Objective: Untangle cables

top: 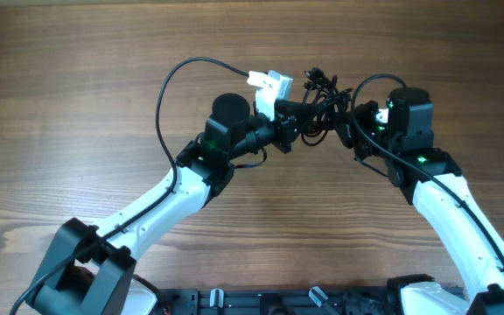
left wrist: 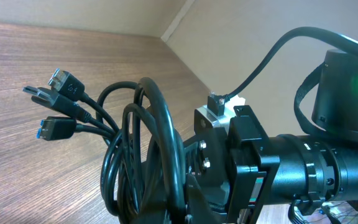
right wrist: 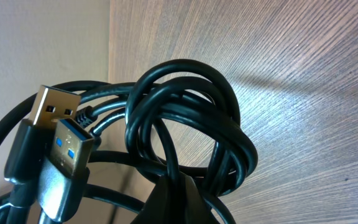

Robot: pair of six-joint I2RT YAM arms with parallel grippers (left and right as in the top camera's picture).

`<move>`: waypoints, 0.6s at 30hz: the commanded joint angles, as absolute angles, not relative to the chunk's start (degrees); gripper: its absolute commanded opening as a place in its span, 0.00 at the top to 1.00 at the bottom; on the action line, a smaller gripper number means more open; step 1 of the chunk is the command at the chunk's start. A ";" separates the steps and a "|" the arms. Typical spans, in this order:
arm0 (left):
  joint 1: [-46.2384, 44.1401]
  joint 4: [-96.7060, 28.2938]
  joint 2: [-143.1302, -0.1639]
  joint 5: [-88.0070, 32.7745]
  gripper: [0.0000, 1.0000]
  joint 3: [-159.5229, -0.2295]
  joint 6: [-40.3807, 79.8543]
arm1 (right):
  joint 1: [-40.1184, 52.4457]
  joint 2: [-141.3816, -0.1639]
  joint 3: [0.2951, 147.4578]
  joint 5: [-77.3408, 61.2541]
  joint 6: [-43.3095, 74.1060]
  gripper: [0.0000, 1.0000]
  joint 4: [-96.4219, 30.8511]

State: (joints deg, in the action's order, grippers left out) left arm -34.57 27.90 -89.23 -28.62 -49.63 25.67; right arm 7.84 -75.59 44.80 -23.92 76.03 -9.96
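A knotted bundle of thin black cables [top: 320,103] hangs above the wooden table between my two grippers. My left gripper [top: 289,127] is shut on the bundle's left side; in the left wrist view the cable loops [left wrist: 143,155] run through its jaws [left wrist: 229,208], with several plug ends [left wrist: 59,93] fanned out to the left. My right gripper [top: 350,124] is shut on the bundle's right side; the right wrist view shows the knot [right wrist: 185,124] above its jaws [right wrist: 182,199] and USB plugs [right wrist: 58,143] at the left.
The wooden table [top: 77,105] lies below. A thicker black arm wire [top: 169,87] arcs over the left arm to a white connector [top: 269,85]. The arm bases [top: 304,302] sit at the front edge.
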 commanded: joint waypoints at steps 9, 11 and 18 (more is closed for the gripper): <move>-31.27 22.79 -87.74 -25.19 0.96 -50.00 23.03 | 7.94 -76.29 45.74 -30.87 68.44 0.96 -7.07; -28.84 22.26 -87.74 -25.17 0.96 -50.00 22.94 | 7.90 -76.29 45.74 -35.77 65.45 0.96 -4.45; -20.99 21.98 -87.74 -24.95 0.96 -50.00 22.92 | 7.86 -76.29 45.74 -54.98 61.45 0.96 8.19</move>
State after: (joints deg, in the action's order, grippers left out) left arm -23.18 22.00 -88.90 -26.13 -49.63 24.27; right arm 7.66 -75.96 44.66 -42.48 64.12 3.09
